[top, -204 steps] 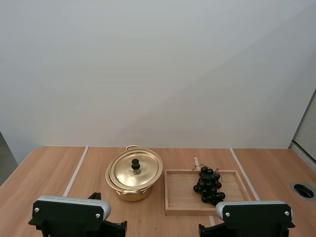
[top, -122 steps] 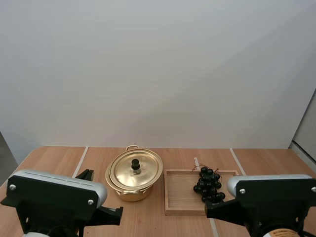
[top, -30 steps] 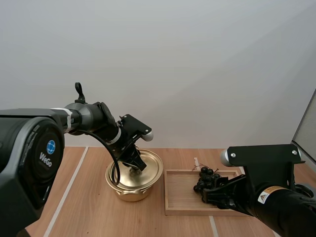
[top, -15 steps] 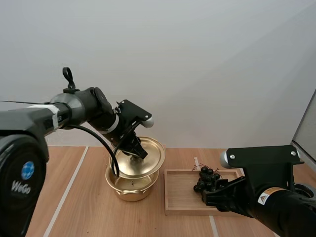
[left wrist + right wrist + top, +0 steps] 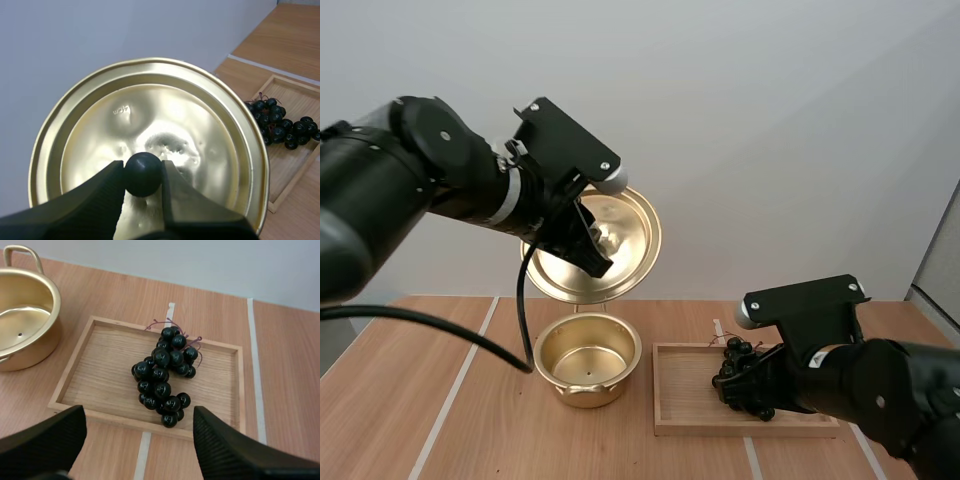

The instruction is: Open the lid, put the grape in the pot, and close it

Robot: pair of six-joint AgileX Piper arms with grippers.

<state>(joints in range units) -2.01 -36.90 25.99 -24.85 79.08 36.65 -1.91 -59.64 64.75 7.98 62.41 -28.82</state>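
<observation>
My left gripper [image 5: 588, 243] is shut on the black knob [image 5: 143, 173] of the gold lid [image 5: 620, 240] and holds it tilted high above the open gold pot [image 5: 588, 358], which stands empty on the table. A bunch of dark grapes [image 5: 165, 375] lies in the wooden tray [image 5: 100, 355] to the right of the pot [image 5: 25, 325]. My right gripper [image 5: 137, 432] hovers open above the tray's near edge, its fingers [image 5: 227, 452] wide apart and clear of the grapes [image 5: 732, 360].
The tray [image 5: 685, 390] sits close beside the pot. White lines [image 5: 470, 345] cross the wooden tabletop. A round grommet hole [image 5: 945, 385] lies at the far right edge. My right arm [image 5: 860, 385] covers the tray's right part.
My left gripper has lifted the lid from just above the pot to high over it, tilting it. My right arm has risen a little over the tray.
</observation>
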